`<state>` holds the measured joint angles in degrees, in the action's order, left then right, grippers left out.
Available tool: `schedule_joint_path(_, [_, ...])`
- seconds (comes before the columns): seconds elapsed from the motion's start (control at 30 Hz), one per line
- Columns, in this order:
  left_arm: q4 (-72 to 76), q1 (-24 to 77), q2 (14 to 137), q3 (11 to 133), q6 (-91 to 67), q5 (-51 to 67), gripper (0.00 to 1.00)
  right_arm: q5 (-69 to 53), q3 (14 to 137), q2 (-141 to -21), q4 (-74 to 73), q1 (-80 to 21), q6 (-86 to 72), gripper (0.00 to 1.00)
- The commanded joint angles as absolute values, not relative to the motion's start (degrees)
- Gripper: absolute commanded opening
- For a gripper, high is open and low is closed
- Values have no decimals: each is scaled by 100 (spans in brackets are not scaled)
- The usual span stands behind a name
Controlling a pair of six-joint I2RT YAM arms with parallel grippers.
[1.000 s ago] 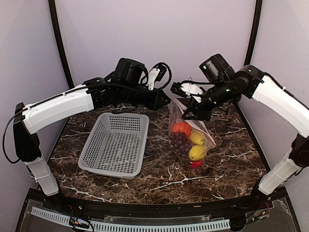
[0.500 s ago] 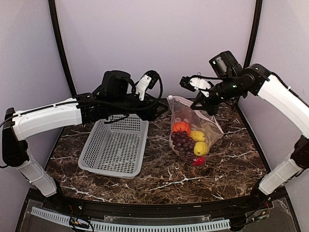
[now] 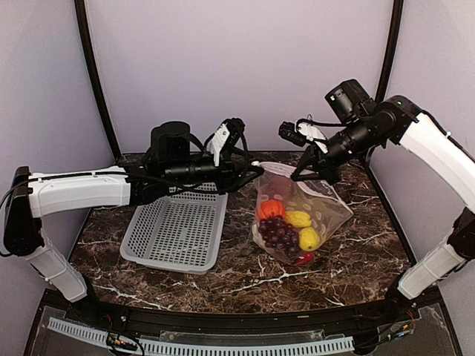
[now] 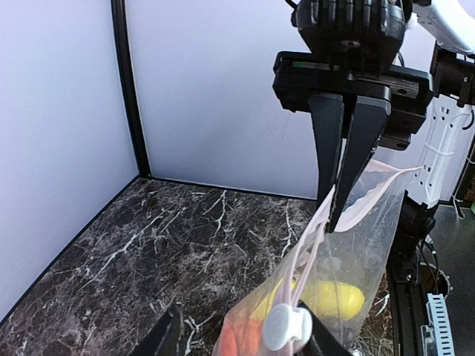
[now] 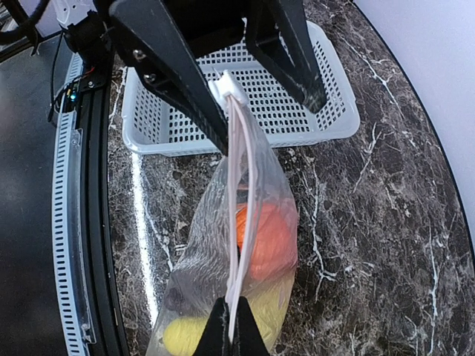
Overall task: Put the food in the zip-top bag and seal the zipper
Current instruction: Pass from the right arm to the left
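Note:
The zip-top bag hangs over the marble table and holds the food: an orange piece, dark grapes, two yellow fruits and a red pepper. No cauliflower shows. My right gripper is shut on the middle of the zipper, as the right wrist view shows. My left gripper is at the bag's left end with its jaws apart. The white slider rests against one finger. The strip is stretched taut between the two grippers.
A grey mesh basket stands empty left of the bag, under my left forearm. It also shows in the right wrist view. Walls and black posts close in the back and sides.
My left gripper has turned, with the slider against its finger. The right gripper has shifted slightly right. The bag's mouth is stretched wider and the bag has swung.

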<state>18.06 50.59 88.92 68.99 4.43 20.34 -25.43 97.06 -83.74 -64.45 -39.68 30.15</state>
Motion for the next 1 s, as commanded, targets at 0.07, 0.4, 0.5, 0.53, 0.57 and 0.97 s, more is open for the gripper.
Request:
schedule_joint_path(0.07, [2176,4993,9004,6946,729,2839,36,-2988,10015,-8253,-6358,-3936,3132,0])
schedule_joint_path(0.4, [2487,4893,9062,6758,672,3008,7,-2958,10079,-8288,-6393,-3784,3203,0])
schedule_joint_path(0.5, [2561,4843,8997,6646,598,3006,3,-2981,10040,-8255,-6394,-3696,3240,0])
schedule_joint_path(0.53, [2574,4838,8975,6637,589,3004,2,-3009,10027,-8243,-6398,-3678,3245,0])
schedule_joint_path(0.57, [2575,4842,8970,6638,536,3000,1,-3037,10002,-8248,-6398,-3674,3249,0])
schedule_joint_path(0.97, [1302,4878,9214,7818,-687,2564,1,-2726,10468,-8818,-6448,-4233,2966,66])
